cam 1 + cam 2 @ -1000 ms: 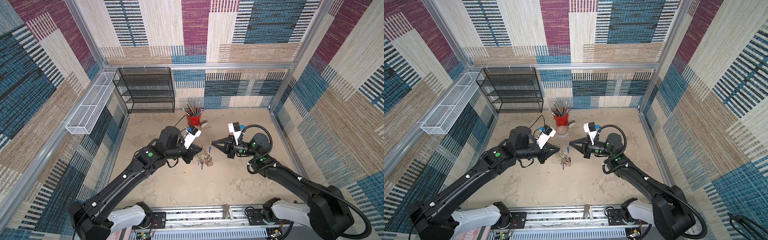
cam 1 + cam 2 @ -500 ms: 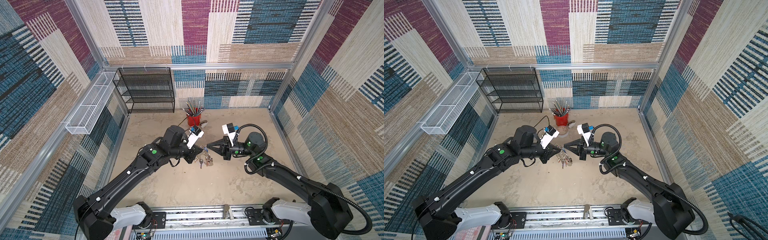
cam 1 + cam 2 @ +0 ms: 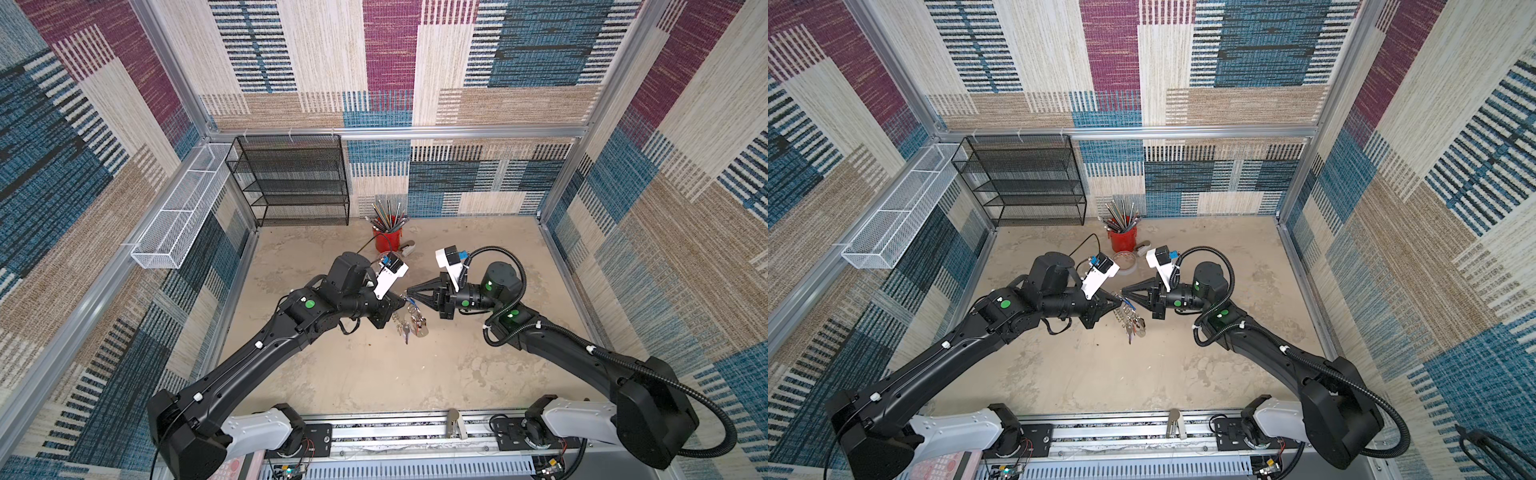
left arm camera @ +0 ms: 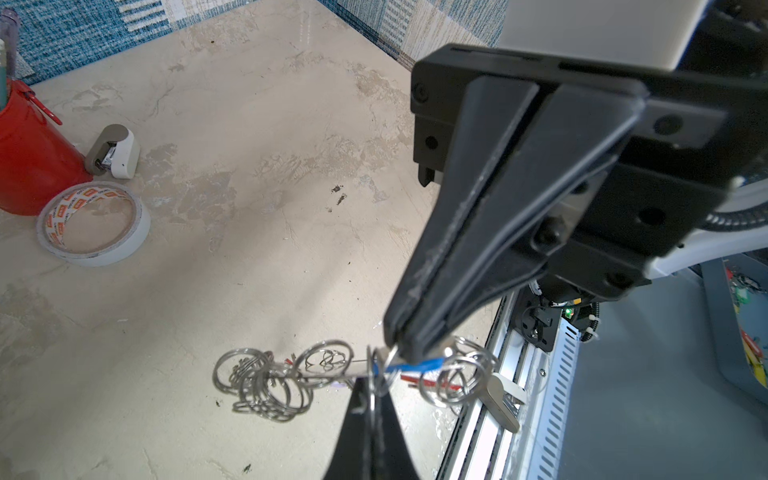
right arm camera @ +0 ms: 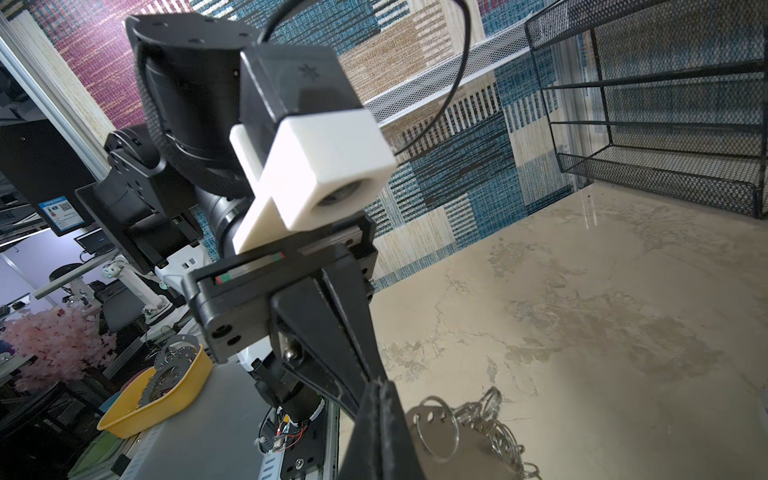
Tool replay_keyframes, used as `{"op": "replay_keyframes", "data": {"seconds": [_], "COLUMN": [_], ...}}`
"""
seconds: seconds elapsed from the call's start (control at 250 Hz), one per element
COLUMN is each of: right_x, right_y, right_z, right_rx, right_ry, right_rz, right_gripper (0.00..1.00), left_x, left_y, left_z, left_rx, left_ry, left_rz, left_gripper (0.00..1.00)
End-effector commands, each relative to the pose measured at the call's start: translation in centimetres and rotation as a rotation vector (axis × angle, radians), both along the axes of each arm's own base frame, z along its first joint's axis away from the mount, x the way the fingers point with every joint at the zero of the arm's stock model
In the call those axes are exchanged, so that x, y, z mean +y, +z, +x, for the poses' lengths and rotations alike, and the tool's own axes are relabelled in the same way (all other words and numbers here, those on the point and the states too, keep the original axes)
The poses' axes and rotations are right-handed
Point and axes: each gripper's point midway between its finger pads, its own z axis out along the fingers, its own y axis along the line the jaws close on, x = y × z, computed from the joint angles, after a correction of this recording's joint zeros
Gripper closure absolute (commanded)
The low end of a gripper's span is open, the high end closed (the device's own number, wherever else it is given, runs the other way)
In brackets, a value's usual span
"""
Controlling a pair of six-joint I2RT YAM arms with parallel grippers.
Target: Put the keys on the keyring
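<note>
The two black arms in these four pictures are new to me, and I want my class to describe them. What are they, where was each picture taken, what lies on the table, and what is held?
They are a robot's left arm and right arm, each ending in a two-fingered gripper. Both top views look down on the whole table from above; each wrist view comes from a camera on one arm. On the table are a red pencil cup, a tape roll, a small stapler and a black mesh shelf. The left gripper is shut on a ring of the keyring, a gray plate edged with rings. The right gripper is shut, apparently on the blue-tagged key. The keyring hangs between them.
</note>
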Motion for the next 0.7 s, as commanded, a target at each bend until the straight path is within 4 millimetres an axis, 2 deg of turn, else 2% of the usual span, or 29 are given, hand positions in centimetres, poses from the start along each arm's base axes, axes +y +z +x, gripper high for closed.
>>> {"op": "replay_keyframes", "data": {"seconds": [0.0, 0.42, 0.696], "right_x": [0.0, -0.2, -0.2], "right_y": [0.1, -0.8, -1.0], "right_z": [0.8, 2.3, 2.4], "right_rx": [-0.011, 0.000, -0.010], "right_ry": [-0.044, -0.137, -0.156], "right_rz": [-0.006, -0.045, -0.058], "right_gripper": [1.00, 1.00, 1.00], "left_x": [-0.5, -0.8, -0.8], "left_y": [0.7, 0.9, 1.0], "left_z": [0.0, -0.1, 0.2], "left_rx": [-0.027, -0.020, -0.013], "left_ry": [-0.029, -0.029, -0.011], "left_rz": [-0.032, -0.057, -0.060], "left_gripper": [1.00, 1.00, 1.00]}}
